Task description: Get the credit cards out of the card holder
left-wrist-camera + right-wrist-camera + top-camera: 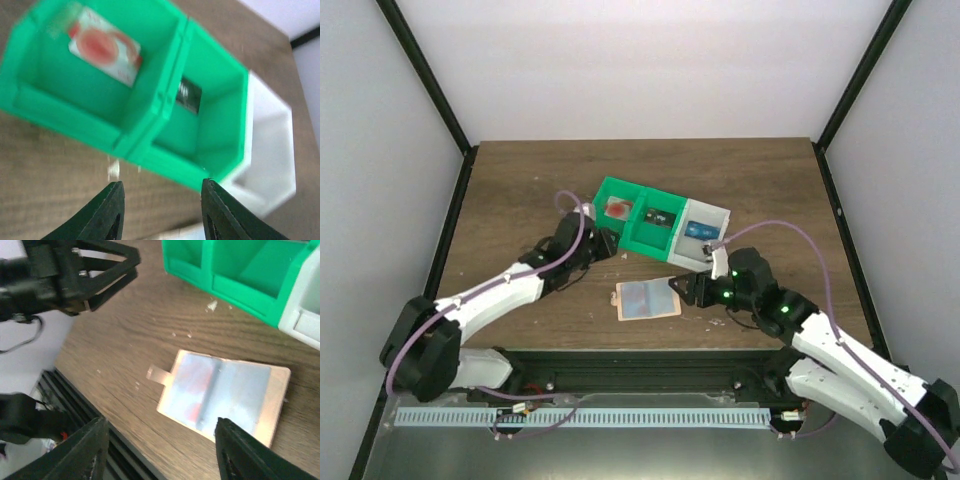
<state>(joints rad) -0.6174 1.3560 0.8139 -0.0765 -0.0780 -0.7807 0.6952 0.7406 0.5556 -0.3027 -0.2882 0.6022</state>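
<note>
Just ahead of the right fingers, the card holder lies opened flat on the desk. Its pale blue panels face up, with a tan-pink edge around them. A small tab sticks out of the side turned toward the left fingers. A faint reddish patch shows in the panel next to the tab; I cannot tell whether it is a card.

The right fingers are spread wide and hold nothing. In the right wrist view the holder sits between and beyond the two tips, and one tip overlaps its near corner. I cannot tell whether that tip touches it.

The left fingers are also well apart and empty, just short of a row of three bins that stand side by side, touching. Straight beyond these fingers is the second green bin, with a dark card in it. Off to one side is the first green bin, which has a red-and-white card inside. On the other side is the white bin, where the top view shows a blue card. The white bin is the one nearest the right fingers, just beyond them.

The holder lies between the two pairs of fingers, closer to the right pair and apart from the bins.
</note>
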